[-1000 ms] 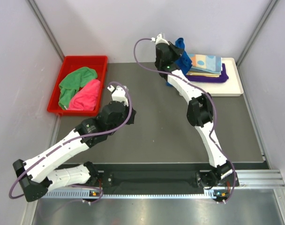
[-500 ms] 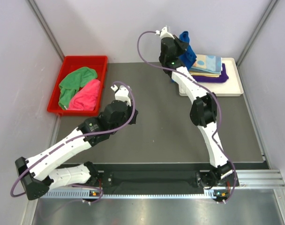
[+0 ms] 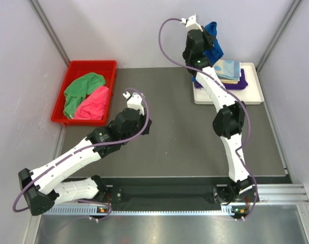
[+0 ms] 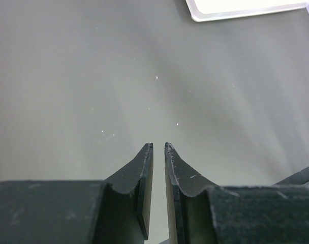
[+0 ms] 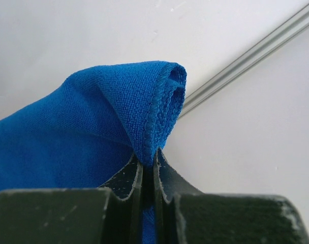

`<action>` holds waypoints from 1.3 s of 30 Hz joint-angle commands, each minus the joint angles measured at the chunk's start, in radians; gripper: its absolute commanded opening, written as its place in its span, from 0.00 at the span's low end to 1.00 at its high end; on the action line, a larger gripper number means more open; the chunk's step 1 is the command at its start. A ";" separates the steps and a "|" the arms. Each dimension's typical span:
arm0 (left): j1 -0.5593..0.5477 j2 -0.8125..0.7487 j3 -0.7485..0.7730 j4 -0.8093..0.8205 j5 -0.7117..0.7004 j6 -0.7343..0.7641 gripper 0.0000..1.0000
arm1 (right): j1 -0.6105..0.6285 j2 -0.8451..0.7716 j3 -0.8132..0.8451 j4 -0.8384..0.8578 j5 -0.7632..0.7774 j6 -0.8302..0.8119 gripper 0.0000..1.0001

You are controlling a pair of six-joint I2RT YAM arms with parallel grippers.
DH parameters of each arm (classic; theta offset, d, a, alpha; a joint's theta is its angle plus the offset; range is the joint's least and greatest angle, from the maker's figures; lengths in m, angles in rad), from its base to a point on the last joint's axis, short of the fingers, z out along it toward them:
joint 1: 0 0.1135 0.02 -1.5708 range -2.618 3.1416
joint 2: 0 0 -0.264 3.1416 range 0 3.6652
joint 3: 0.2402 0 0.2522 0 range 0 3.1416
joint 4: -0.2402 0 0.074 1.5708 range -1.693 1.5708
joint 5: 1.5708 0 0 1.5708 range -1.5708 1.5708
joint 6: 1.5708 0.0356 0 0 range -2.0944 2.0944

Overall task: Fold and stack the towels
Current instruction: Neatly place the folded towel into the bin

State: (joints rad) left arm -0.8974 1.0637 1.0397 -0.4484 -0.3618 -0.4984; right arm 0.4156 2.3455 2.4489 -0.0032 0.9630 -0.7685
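A royal blue towel (image 3: 214, 46) was pinched in the right claw (image 5: 148, 161), held high by the stack (image 3: 230, 71) on the far-right tray (image 3: 253, 97), seemingly for placing; the left claw (image 4: 158, 148) hung nearly closed, empty, over the desk (image 4: 93, 76)

Blue towel (image 5: 93, 117): soft cloth, fine looped texture, stitched hem. Surface (image 4: 144, 76): matt dark grey, smooth, faintly speckled. Red bin (image 3: 93, 63): smooth plastic.

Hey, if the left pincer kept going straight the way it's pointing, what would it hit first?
Probably the bare dark mat; nothing shows between it and the shut, empty left pincer. The white tray lies off that line.
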 commanded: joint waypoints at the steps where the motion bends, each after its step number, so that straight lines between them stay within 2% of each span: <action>1: -0.001 0.008 0.026 0.054 0.017 0.009 0.20 | -0.038 -0.061 0.009 -0.032 -0.032 0.083 0.00; 17: -0.001 0.090 0.045 0.054 0.055 0.006 0.20 | -0.216 0.104 0.010 -0.264 -0.257 0.403 0.00; 21: -0.001 0.107 0.056 0.053 0.064 0.004 0.20 | -0.276 0.146 0.007 -0.308 -0.287 0.471 0.08; 23: -0.001 0.117 0.057 0.053 0.070 0.003 0.20 | -0.296 0.155 -0.010 -0.316 -0.314 0.495 0.08; 26: -0.001 0.127 0.059 0.054 0.075 -0.002 0.20 | -0.340 0.152 -0.024 -0.345 -0.354 0.560 0.22; 27: -0.001 0.131 0.062 0.054 0.078 -0.003 0.20 | -0.356 0.149 -0.025 -0.348 -0.360 0.581 0.33; 29: -0.001 0.137 0.066 0.054 0.084 -0.003 0.20 | -0.370 0.140 -0.033 -0.351 -0.371 0.598 0.40; 30: -0.001 0.140 0.068 0.054 0.087 -0.006 0.21 | -0.382 0.140 -0.030 -0.354 -0.371 0.613 0.48; 32: -0.001 0.145 0.069 0.054 0.092 -0.008 0.21 | -0.391 0.124 -0.030 -0.356 -0.377 0.627 0.52; 39: -0.001 0.148 0.066 0.054 0.100 -0.015 0.22 | -0.408 0.046 -0.022 -0.383 -0.409 0.692 0.80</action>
State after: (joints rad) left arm -0.8974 1.2076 1.0664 -0.4438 -0.2756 -0.5034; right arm 0.0105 2.5080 2.4027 -0.3813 0.5831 -0.1337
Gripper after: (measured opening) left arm 0.219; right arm 0.775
